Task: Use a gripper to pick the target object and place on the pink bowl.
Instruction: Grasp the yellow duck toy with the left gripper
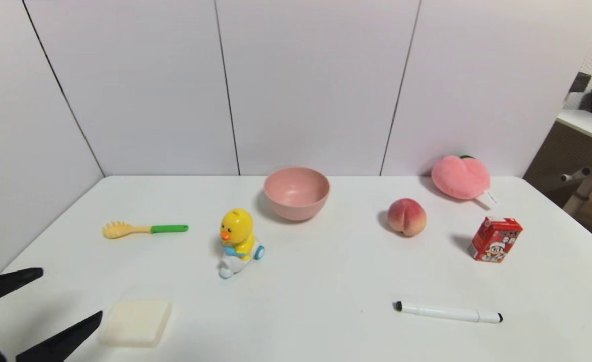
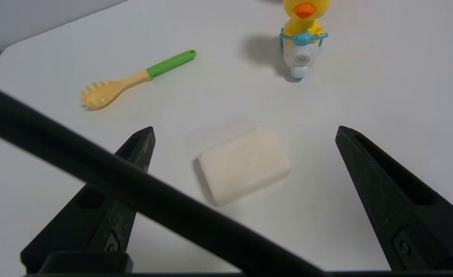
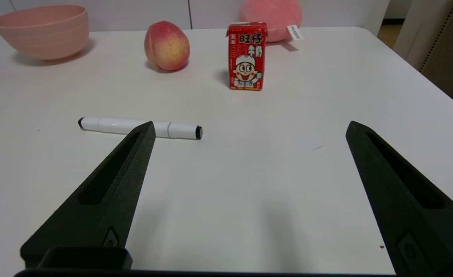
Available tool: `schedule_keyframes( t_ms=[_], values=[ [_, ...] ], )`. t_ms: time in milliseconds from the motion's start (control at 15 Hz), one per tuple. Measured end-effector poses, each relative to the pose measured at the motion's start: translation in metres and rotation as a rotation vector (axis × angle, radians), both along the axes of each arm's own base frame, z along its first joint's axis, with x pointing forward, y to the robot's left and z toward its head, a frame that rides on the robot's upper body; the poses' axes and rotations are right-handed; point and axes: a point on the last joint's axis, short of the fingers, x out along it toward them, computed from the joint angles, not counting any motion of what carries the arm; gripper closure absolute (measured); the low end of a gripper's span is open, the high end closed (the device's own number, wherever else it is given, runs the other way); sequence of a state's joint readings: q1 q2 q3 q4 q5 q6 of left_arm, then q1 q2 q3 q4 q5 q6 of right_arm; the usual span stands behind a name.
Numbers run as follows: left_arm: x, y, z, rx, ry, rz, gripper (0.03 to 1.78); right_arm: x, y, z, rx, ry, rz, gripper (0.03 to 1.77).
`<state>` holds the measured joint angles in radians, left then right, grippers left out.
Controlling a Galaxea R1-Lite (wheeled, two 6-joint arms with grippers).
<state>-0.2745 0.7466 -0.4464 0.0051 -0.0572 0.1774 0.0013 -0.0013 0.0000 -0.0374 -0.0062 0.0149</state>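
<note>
Duck toy [image 1: 237, 241] sits upright on its white car, free on the table [image 1: 326, 281], near-left of the pink bowl [image 1: 296, 193] w/ a gap between them; beak faces the robot's left-front, so it looks toward the left gripper. Bowl is open side up and empty, ready to receive. Left gripper [image 2: 245, 134] hovers well above the near-left corner, fingers spread wide, holding nothing; a white soap bar [image 2: 244, 164] lies on the table below and beyond its fingers, duck well beyond. It's the closer arm, so prob the one to reach. Right gripper [image 3: 249, 129] is also spread and empty over the near-right side, parked; not seen in head view. Marker [image 3: 139, 127] lies just ahead of it.

Distractors: peach [image 1: 407, 216], plush peach [image 1: 460, 177], red carton [image 1: 495, 239], pasta fork [image 1: 144, 230]. Pick not started. Risk: duck is on wheels, may roll when pinched.
</note>
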Motion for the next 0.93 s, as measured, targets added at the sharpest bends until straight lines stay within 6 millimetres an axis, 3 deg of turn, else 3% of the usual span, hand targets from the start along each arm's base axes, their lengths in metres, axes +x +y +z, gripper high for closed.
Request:
schedule_keyframes(
  t_ms=[267,600,733,933],
  values=[
    [0.039,-0.025,-0.001,0.028,0.003,-0.131,0.12,0.000,0.000,0.000,0.000,0.000,0.000,0.09],
    [0.070,-0.048,-0.010,0.030,-0.006,-0.195,0.12,0.000,0.000,0.000,0.000,0.000,0.000,0.09],
    [0.083,-0.056,0.003,0.036,-0.002,-0.205,0.12,0.000,0.000,0.000,0.000,0.000,0.000,0.09],
    [0.104,-0.068,0.037,0.072,0.002,-0.221,0.12,0.000,0.000,0.000,0.000,0.000,0.000,0.09]
  ],
)
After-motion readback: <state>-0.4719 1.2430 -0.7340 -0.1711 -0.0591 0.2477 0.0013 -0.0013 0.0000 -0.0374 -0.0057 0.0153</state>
